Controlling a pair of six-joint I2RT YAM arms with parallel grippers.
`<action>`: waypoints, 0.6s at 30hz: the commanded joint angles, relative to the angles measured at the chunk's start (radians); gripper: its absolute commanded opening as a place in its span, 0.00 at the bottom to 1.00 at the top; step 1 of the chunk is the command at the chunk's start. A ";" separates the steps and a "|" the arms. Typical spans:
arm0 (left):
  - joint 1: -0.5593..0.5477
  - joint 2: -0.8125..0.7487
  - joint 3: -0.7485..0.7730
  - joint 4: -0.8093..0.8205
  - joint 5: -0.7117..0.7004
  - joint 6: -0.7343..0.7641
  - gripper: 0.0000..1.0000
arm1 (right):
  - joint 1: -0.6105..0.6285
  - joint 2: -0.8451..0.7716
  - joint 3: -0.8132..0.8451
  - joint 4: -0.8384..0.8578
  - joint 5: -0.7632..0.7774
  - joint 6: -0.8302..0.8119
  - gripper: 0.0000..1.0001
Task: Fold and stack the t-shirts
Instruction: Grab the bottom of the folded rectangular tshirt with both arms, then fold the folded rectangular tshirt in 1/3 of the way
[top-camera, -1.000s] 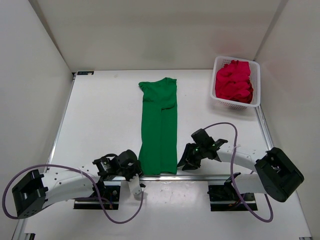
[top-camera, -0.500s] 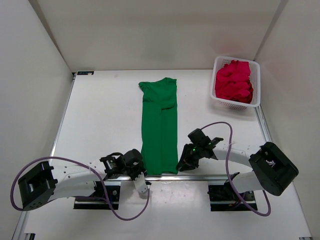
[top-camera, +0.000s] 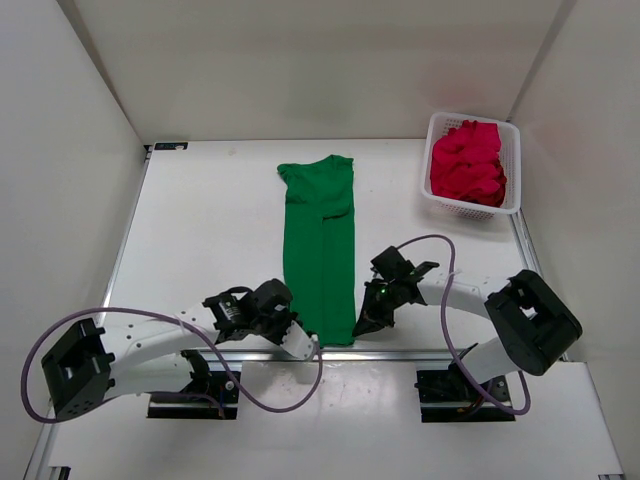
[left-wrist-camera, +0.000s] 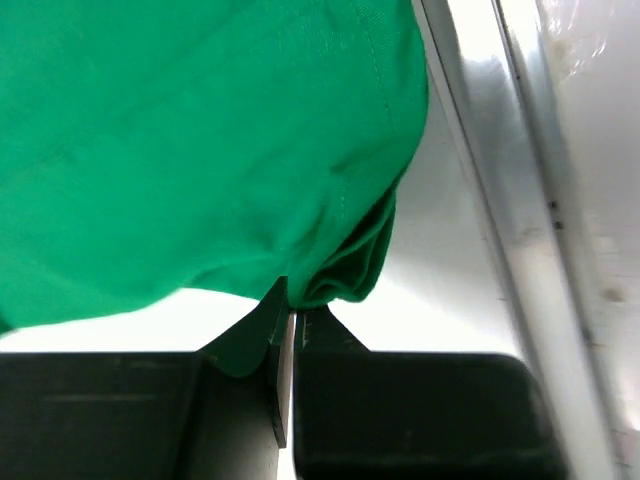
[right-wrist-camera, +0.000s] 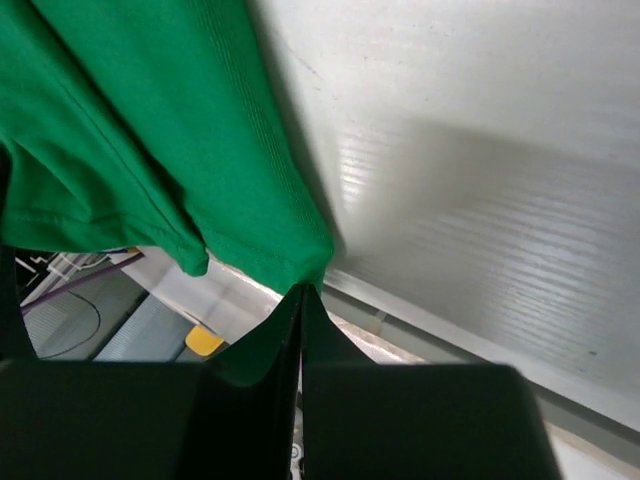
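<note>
The bright green t-shirt (top-camera: 320, 240) lies as a long narrow strip down the middle of the table, collar end at the far side. My left gripper (top-camera: 308, 346) is at its near left corner, shut on a bunched fold of the green hem (left-wrist-camera: 340, 270). My right gripper (top-camera: 362, 328) is at the near right corner, shut on the tip of the green cloth (right-wrist-camera: 290, 250). In both wrist views the jaws meet with fabric pinched between them. Red t-shirts (top-camera: 467, 160) sit crumpled in the basket (top-camera: 428, 160).
The white mesh basket stands at the far right corner by the right wall. A metal rail (top-camera: 400, 354) runs along the table's near edge, just below the shirt's hem. White walls enclose the left, back and right. Purple cables loop beside both arms.
Both grippers have stayed at the green shirt's near corners. The left shut on the hem first; the right has just shut on its corner.
</note>
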 joint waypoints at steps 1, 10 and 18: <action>0.021 0.022 0.080 -0.068 0.017 -0.149 0.00 | -0.019 -0.020 0.046 -0.059 -0.043 -0.061 0.00; 0.257 0.199 0.368 -0.119 -0.020 -0.353 0.00 | -0.157 -0.002 0.282 -0.152 -0.029 -0.238 0.00; 0.433 0.453 0.625 -0.136 -0.004 -0.423 0.00 | -0.297 0.292 0.703 -0.262 -0.109 -0.365 0.00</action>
